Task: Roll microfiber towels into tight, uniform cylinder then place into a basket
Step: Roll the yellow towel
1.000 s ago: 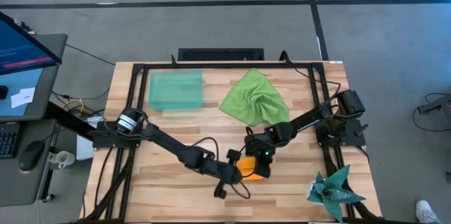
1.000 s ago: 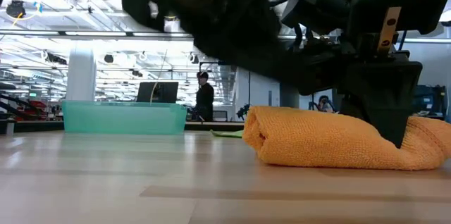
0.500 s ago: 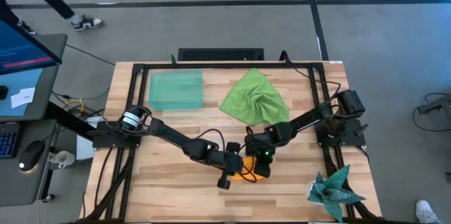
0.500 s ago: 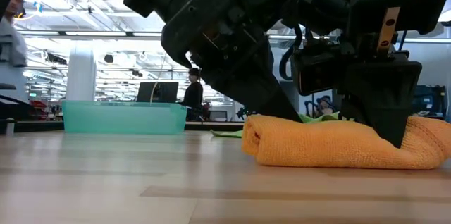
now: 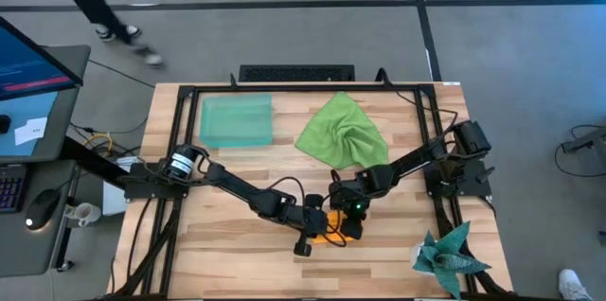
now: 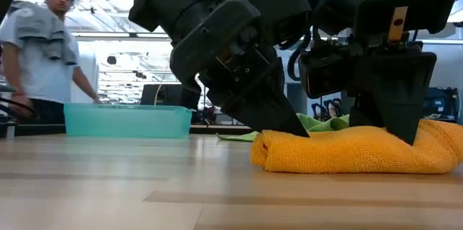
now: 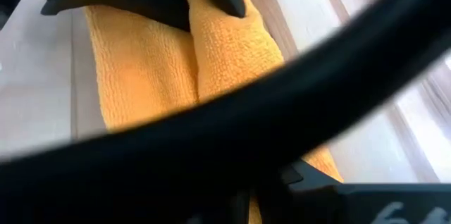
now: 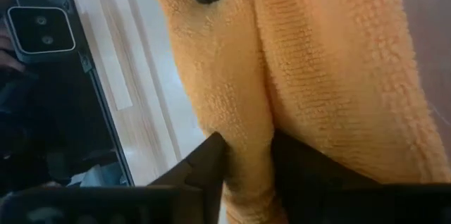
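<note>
**Both grippers meeting on the orange roll, near the table's front edge**

I am reading the right gripper (image 8: 246, 157) first: in its wrist view its two dark fingers (image 8: 201, 164) are standing slightly parted with a fold of the orange towel (image 6: 354, 150) lying between them, so I am logging it as loosely straddling the cloth; whether it is really pinching I cannot tell. In the low view the same gripper (image 6: 394, 118) is pressing down onto the top of the roll, towards its right end.

The left gripper (image 6: 286, 118) is clenched, its tip touching the roll's left end from above. Its wrist view is mostly blocked by a dark curved part, with orange cloth (image 7: 176, 62) showing behind.

I am seeing the orange towel lying as a thick, low roll on the wooden table (image 5: 218, 254), between the two grippers (image 5: 331, 225), near the front edge and a little right of centre.

The green towel (image 5: 343, 132) is lying crumpled and unrolled farther back, well apart from the basket (image 5: 235, 121), which is sitting at the back left.

A dark teal spiky cloth (image 5: 450, 254) is resting at the front right corner.

Beyond the table, a person (image 6: 43, 49) is standing behind the basket in the low view
</note>
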### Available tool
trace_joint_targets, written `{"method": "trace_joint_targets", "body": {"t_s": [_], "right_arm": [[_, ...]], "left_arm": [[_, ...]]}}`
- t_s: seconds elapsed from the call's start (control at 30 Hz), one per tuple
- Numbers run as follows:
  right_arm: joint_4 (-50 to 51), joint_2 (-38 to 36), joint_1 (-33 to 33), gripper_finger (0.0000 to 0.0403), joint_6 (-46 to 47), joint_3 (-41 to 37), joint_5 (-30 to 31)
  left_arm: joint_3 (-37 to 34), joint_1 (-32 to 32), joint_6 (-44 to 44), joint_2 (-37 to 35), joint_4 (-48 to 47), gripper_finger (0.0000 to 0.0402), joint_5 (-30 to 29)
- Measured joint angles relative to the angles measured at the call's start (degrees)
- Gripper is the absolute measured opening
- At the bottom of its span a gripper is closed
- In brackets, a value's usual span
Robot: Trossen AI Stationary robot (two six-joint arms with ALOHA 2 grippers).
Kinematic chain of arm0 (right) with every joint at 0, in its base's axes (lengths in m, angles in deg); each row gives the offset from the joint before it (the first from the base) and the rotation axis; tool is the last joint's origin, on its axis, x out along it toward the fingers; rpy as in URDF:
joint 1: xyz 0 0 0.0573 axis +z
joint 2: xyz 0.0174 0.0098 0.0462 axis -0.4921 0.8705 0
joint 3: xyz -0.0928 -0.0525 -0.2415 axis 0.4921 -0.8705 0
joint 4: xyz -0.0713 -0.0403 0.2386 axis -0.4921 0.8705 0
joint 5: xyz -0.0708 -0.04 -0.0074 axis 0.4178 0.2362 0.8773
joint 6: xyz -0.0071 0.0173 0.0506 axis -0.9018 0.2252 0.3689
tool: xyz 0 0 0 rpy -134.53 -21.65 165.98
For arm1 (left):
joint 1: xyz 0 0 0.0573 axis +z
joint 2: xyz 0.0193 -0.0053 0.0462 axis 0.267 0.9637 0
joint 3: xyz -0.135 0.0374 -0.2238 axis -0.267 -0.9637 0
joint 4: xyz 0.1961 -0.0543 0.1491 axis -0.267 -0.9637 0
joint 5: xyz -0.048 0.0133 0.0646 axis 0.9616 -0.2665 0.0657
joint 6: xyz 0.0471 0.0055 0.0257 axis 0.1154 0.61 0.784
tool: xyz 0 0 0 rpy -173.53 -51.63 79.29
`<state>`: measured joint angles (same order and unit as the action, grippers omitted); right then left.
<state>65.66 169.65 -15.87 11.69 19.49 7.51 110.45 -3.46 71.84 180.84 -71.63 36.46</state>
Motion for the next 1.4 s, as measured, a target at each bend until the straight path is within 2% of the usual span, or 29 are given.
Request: {"method": "trace_joint_targets", "body": {"t_s": [0.1,0.23,0.43,0.6,0.83,0.97,1.07,1.13,1.2,1.4], "right_arm": [[0.6,0.0,-0.5,0.0163,0.0,0.1,-0.8],[2.3,-0.7,-0.8,0.0172,-1.1,0.1,-1.5],[7.2,-4.0,-1.1,0.0158,-4.6,-0.2,0.0],[14.8,-9.1,-1.0,0.0145,-5.3,-0.2,4.6],[20.5,-18.8,2.3,0.0137,-5.4,-0.2,18.8],[19.2,-23.4,8.5,0.0137,-9.0,-0.1,34.2],[17.3,-24.2,14.7,0.0138,-13.3,-0.1,46.3],[15.9,-23.7,18.4,0.0138,-16.3,-0.1,51.8],[14.2,-22.4,21.2,0.0138,-18.9,-0.1,54.5],[8.4,-16.9,26.2,0.0137,-21.9,-0.1,56.3]], "left_arm": [[0.0,0.3,-1.7,0.0,-0.7,0.0,0.0],[0.0,0.5,-3.1,0.1,-0.9,0.0,0.1],[-0.1,0.6,-3.8,0.1,-0.9,0.0,0.0],[-0.1,0.6,-4.1,0.1,-0.9,0.0,-0.1],[-0.1,0.6,-4.1,0.1,-0.9,0.0,-0.2],[-0.2,0.6,-4.1,0.1,-0.9,0.0,-0.2],[-0.2,0.6,-4.2,0.1,-0.9,0.0,-0.3],[-0.2,0.6,-4.4,0.1,-0.9,0.0,-0.3],[-0.2,0.6,-4.7,0.1,-0.9,0.0,-0.3],[-0.2,0.8,-4.8,0.1,-0.8,0.0,-0.2]]}}
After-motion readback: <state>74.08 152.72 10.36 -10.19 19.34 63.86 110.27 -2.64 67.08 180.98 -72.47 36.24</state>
